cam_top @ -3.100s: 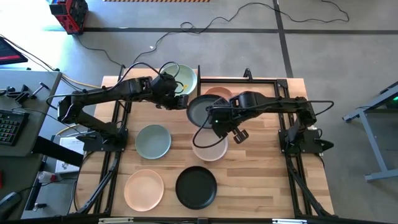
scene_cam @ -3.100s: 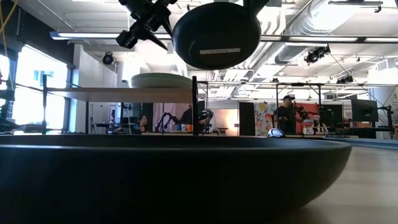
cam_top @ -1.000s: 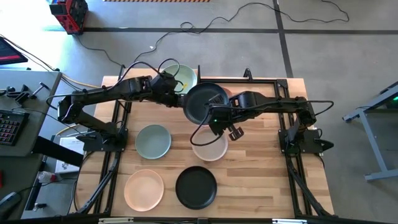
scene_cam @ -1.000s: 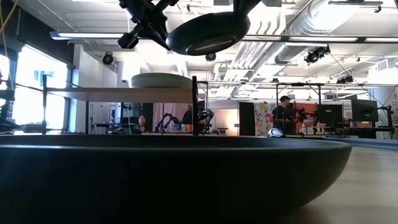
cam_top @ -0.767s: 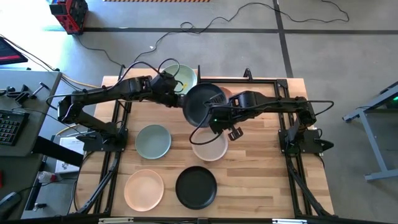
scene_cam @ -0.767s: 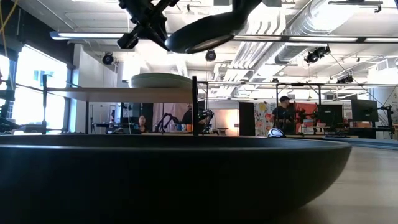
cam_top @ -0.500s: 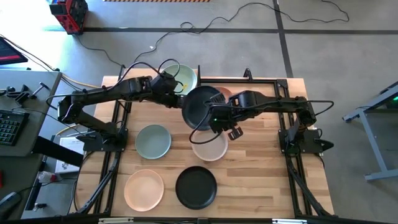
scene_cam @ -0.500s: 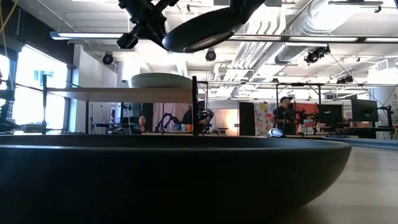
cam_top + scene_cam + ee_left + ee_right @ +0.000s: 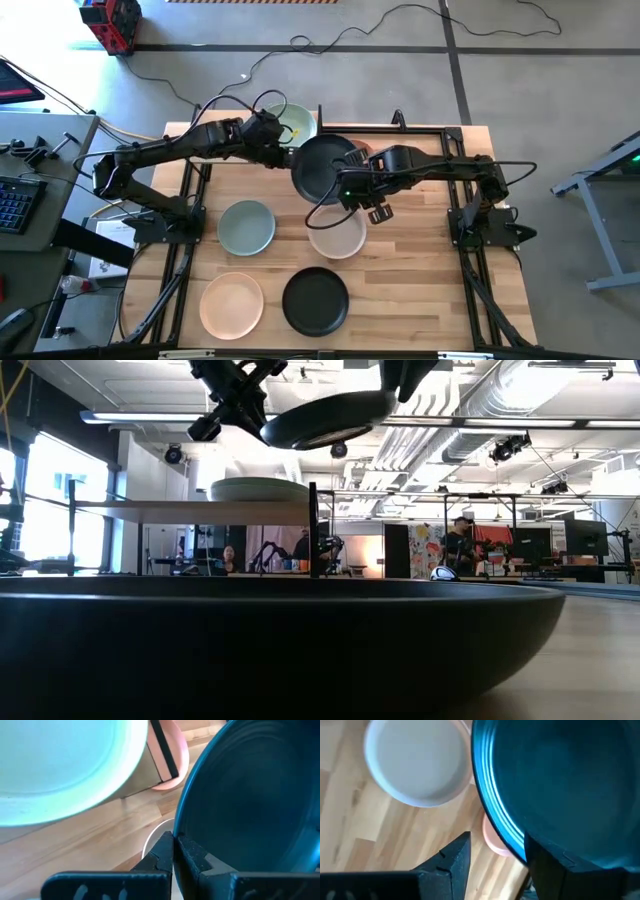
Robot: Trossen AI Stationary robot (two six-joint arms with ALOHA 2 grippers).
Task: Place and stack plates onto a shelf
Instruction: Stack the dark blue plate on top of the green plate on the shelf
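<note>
A black plate (image 9: 325, 168) hangs in the air beside the shelf (image 9: 190, 512), to its right. My left gripper (image 9: 173, 840) is shut on the plate's rim on the shelf side. My right gripper (image 9: 495, 850) is open, with its fingers on either side of the plate's near rim (image 9: 500, 827). One pale green plate (image 9: 290, 122) lies on top of the shelf. A salmon pink plate (image 9: 360, 150) lies on the table right of the shelf, mostly hidden under the held plate. My left gripper pinches the black plate's rim (image 9: 178, 827) between its two fingers, on the side toward the shelf. The fingers slant down from the table's left. The plate is lifted clear and hangs almost level (image 9: 330, 405). My right gripper: whether one finger (image 9: 545, 857) touches the rim, I cannot tell.
On the table lie a blue-grey plate (image 9: 246, 227), a cream plate (image 9: 337, 235), a peach plate (image 9: 231, 303) and a second black plate (image 9: 315, 300), which fills the low view's foreground. Black posts of the shelf (image 9: 313, 525) stand near the held plate.
The black plate has tipped from a slant to almost level and has shifted a little toward the shelf with my left gripper. In the low view my right gripper's finger now stands apart from the plate's edge, where earlier it merged with it.
</note>
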